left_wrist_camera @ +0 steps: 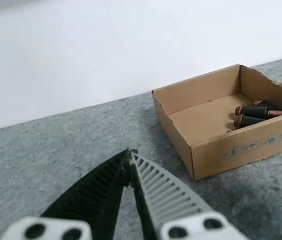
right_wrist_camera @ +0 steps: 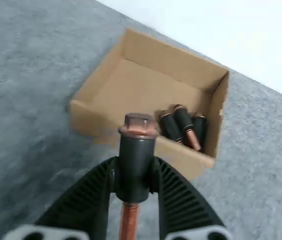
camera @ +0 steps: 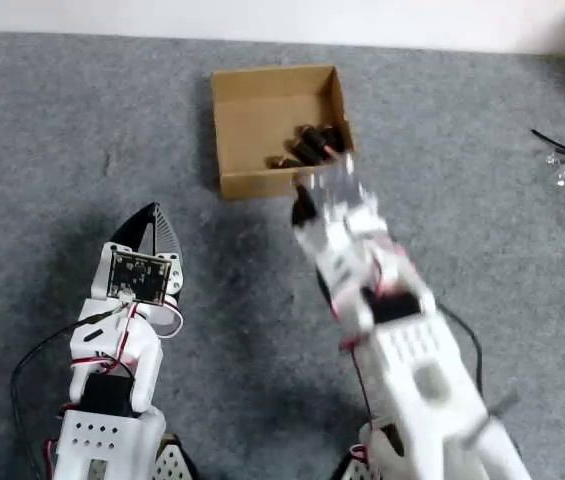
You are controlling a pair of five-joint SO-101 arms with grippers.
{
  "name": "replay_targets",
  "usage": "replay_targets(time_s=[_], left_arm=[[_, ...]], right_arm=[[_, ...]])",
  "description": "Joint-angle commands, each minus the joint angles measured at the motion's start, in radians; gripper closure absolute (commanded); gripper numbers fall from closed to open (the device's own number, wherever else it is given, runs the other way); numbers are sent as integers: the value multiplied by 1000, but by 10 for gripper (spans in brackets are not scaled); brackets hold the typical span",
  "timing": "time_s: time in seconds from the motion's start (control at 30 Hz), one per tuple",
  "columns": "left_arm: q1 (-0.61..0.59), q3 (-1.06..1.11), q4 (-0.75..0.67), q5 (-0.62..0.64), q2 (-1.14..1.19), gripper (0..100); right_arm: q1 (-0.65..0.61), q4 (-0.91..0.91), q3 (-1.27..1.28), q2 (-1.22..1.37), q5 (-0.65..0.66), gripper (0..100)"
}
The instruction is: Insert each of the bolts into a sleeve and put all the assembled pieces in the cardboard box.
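High view: an open-topped brown cardboard box sits on the grey, carpet-like counter. Several assembled pieces, black sleeves with copper-coloured bolts through them, lie together in one near corner of the box. The right arm ends just outside the box's near wall, beside that corner. In the right wrist view its jaws pinch a black cylindrical sleeve with a copper hex-headed bolt through it, held short of the box and its pieces. The left arm rests well apart from the box, off its other near corner. Its jaws are pressed together, holding nothing, and point past the left side of the box.
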Motion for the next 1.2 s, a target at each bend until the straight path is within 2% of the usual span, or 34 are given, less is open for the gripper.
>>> replay_targets(time_s=[0.0,0.17,0.27,0.5,0.8,1.17], left_arm=[[22,27,-15,-6,-2,994],[22,27,-17,-6,-2,994],[24,27,-17,-6,-2,993],[33,27,-17,-8,-1,992],[44,27,-17,-8,-1,991],[44,27,-18,-8,-1,990]], right_arm=[[51,-2,-354,306,-9,993],[62,251,-792,662,-11,993],[62,395,-1036,828,-84,993],[61,561,-1423,1064,-117,993],[62,656,-1673,1264,-117,993],[62,659,-1747,1399,-118,992]])
